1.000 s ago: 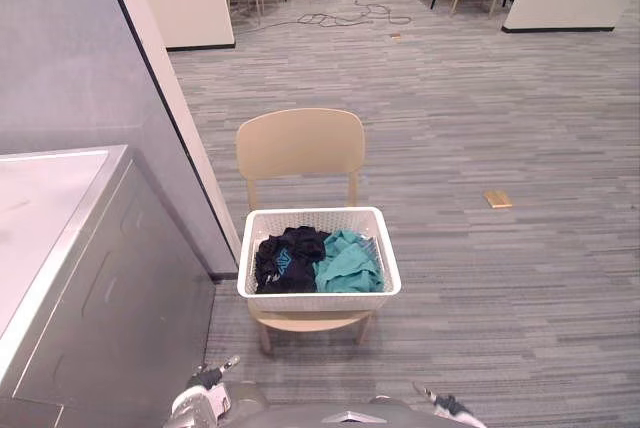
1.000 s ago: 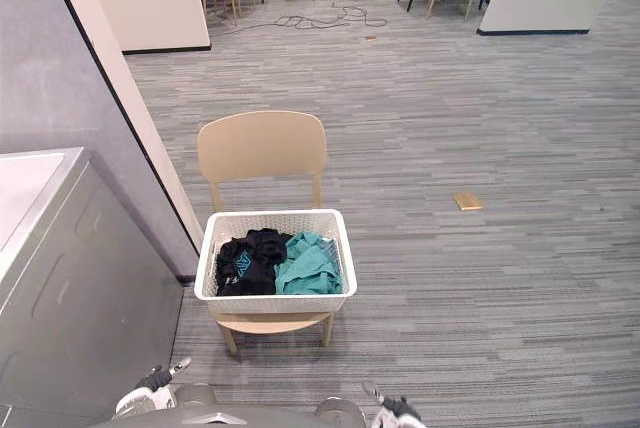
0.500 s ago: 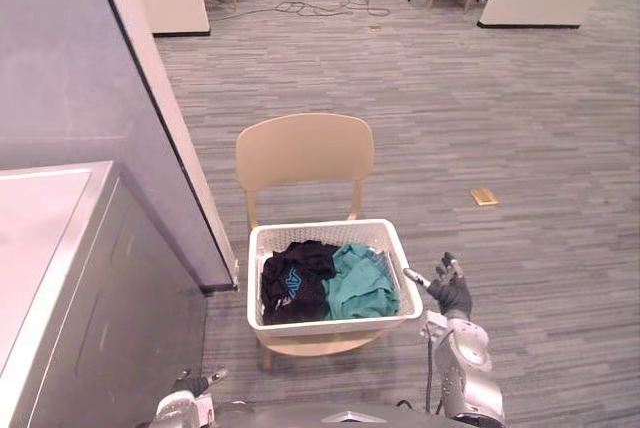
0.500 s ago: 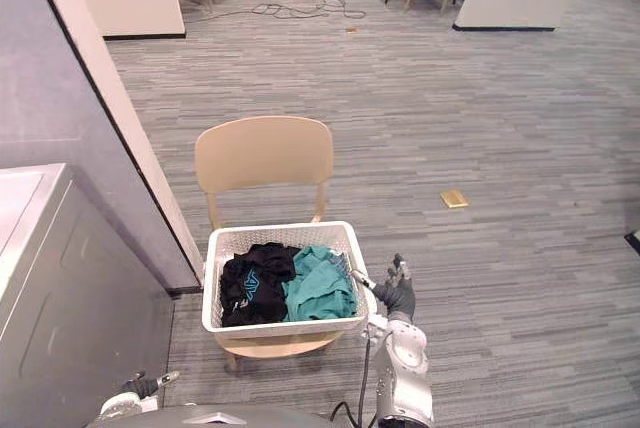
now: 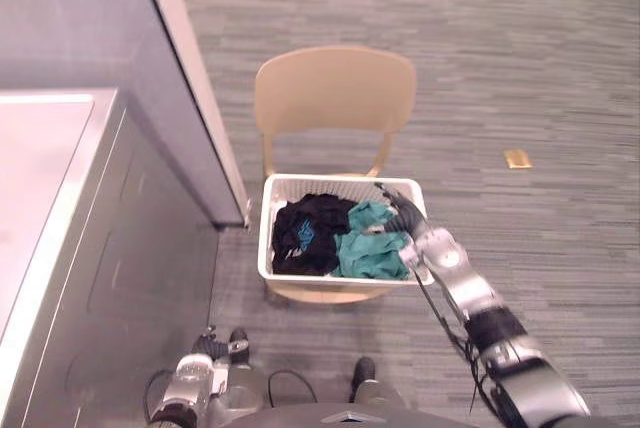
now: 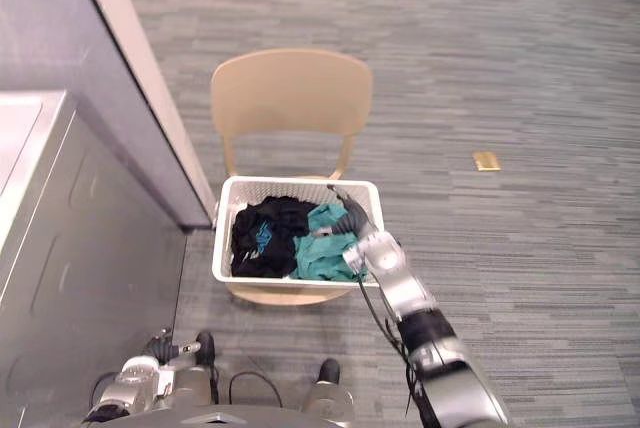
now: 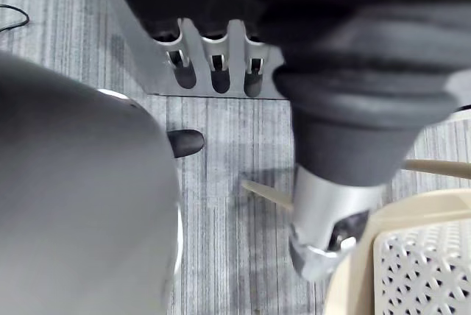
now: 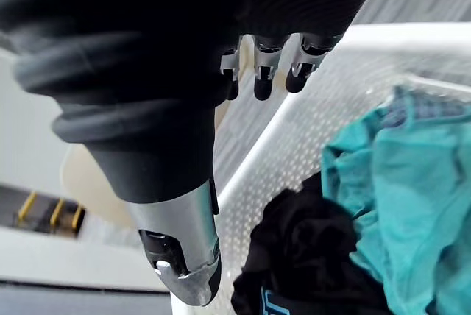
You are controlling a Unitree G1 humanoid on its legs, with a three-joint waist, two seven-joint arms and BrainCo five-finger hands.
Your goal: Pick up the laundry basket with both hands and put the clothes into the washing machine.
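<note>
The basket [image 5: 318, 279] is sitting on the chair [image 5: 335, 88] seat and pretty much covers it. It's a white plastic rectangle with perforated walls, a black bundle [image 5: 305, 233] in its left half and a crumpled teal piece [image 5: 368, 245] in its right half.

Big change from half a second ago: the right hand [image 5: 403, 219] was hanging outside the basket's right wall, and now it's up over the right rim, with the fingers [image 8: 263, 73] relaxed and pointing in above the teal cloth. It's got hold of nothing.

The left hand [image 7: 327, 212] is still low, down by the chair's front left corner with loose fingers, and it's holding nothing either.

The whole view has tipped down too, so that's the camera, not the chair moving.

The chair is smooth tan with a rounded back. The washer [image 5: 60, 248] is a grey metal box with a silvery top, just left of the chair, with a grey partition [image 5: 90, 8] behind it. The floor [image 5: 520, 58] is streaky grey carpet with a small tan plate [image 5: 517, 158] off to the right.
</note>
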